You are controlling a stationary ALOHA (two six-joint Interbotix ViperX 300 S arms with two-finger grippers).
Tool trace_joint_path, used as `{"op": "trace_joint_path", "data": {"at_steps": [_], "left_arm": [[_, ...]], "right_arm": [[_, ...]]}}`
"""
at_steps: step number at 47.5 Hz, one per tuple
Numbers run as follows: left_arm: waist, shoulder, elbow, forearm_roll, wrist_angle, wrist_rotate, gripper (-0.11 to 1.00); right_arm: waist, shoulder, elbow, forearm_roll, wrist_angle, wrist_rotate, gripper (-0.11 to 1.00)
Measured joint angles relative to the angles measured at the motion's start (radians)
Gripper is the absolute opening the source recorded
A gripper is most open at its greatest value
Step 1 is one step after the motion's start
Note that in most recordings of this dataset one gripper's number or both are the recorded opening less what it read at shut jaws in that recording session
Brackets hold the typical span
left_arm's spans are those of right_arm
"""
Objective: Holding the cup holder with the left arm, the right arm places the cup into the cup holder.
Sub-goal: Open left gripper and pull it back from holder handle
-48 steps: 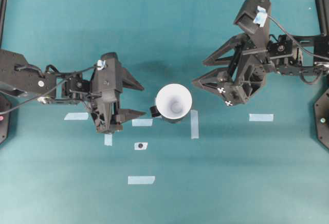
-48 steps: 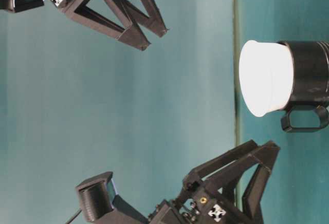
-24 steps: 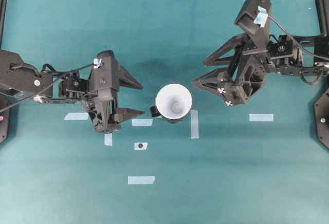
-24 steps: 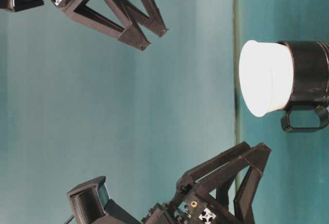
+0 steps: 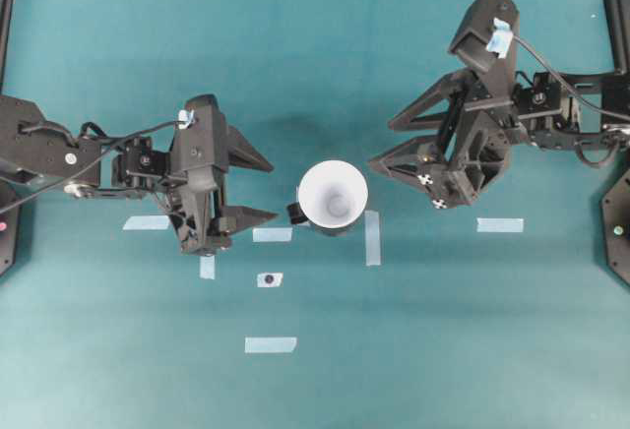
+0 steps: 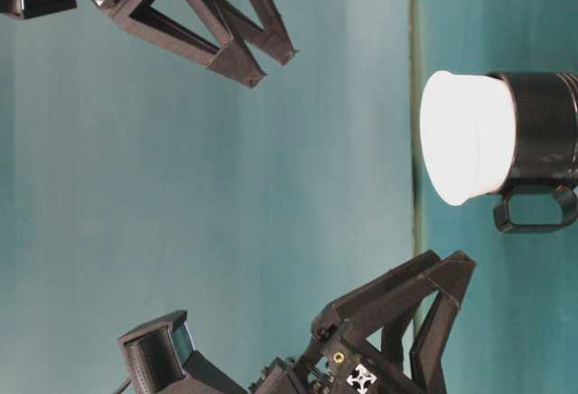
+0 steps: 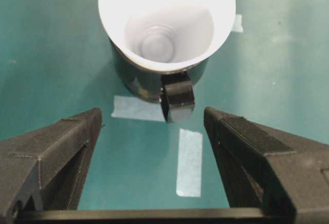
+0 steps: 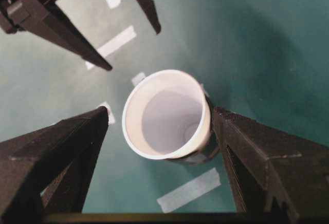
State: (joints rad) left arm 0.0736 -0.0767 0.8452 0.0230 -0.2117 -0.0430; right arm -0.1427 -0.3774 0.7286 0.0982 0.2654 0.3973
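Writing nowhere, only blue tape tags on both arms. Overhead: cup sits inside cup holder at centre; left gripper spread wide at its left, right gripper wide at upper right, neither touching. Table-level: cup at right edge, lattice fingers above and below. Left wrist: holder's handle faces the open jaws. Right wrist: cup between splayed fingers.

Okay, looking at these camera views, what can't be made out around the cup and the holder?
- Cup base: hidden inside the cup holder, every view.
- Holder bottom: cut off by the table-level frame's right edge.
- Cup holder body: mostly covered by the cup's rim, overhead.
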Motion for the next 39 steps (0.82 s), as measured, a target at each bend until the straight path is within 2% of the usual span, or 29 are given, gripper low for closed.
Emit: {"op": "trace_joint_path", "data": {"at_steps": [39], "left_arm": [[-0.002,0.000,-0.002,0.000,0.000,-0.002,0.89]], "right_arm": [[0.009,-0.003,0.008,0.000,-0.006,0.002,0.88]]}}
